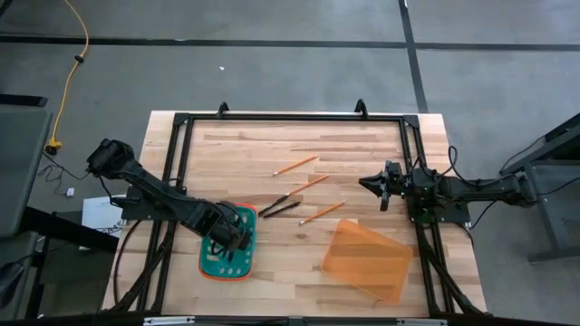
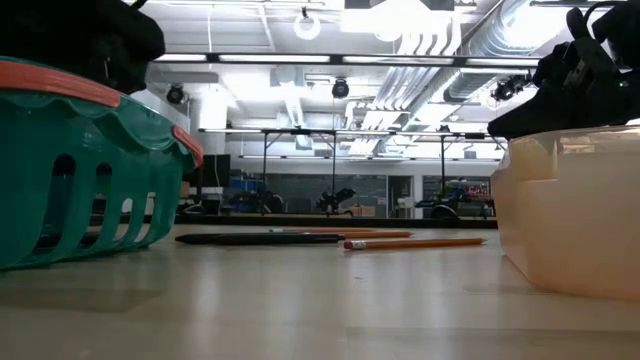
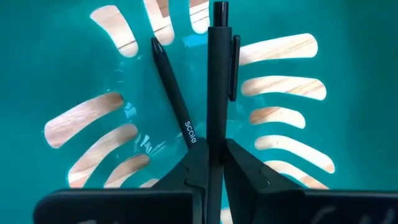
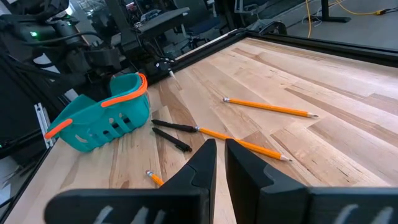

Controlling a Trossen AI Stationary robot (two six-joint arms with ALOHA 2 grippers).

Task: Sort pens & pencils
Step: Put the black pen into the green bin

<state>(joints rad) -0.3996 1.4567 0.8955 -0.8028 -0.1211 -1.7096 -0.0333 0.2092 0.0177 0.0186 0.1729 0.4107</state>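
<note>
My left gripper (image 3: 214, 155) is down inside the teal basket (image 1: 227, 244), shut on a black pen (image 3: 217, 74) with a clip. A second black pen (image 3: 174, 93) lies flat on the basket's slotted floor (image 3: 56, 74). Two more dark pens (image 1: 279, 206) lie on the table right of the basket, also showing in the right wrist view (image 4: 174, 127). Three orange-yellow pencils (image 1: 294, 166) (image 1: 308, 186) (image 1: 322, 214) lie on the wood near them. My right gripper (image 1: 376, 186) waits at the table's right side, shut and holding nothing (image 4: 221, 162). My left gripper pinches the black pen's barrel (image 3: 215, 134) between its two fingers, below the clip. The fingers come from above, pointing steeply down, and lie across the pen. The clip end (image 3: 219, 12) sticks out over the basket floor; whether the pen rests on it, I cannot tell.
A clear orange bin (image 1: 367, 261) stands at the near right of the table, and fills the right of the low view (image 2: 570, 210). A black frame (image 1: 290, 118) runs around the table top. Bare wood lies between the pencils and the far edge.
</note>
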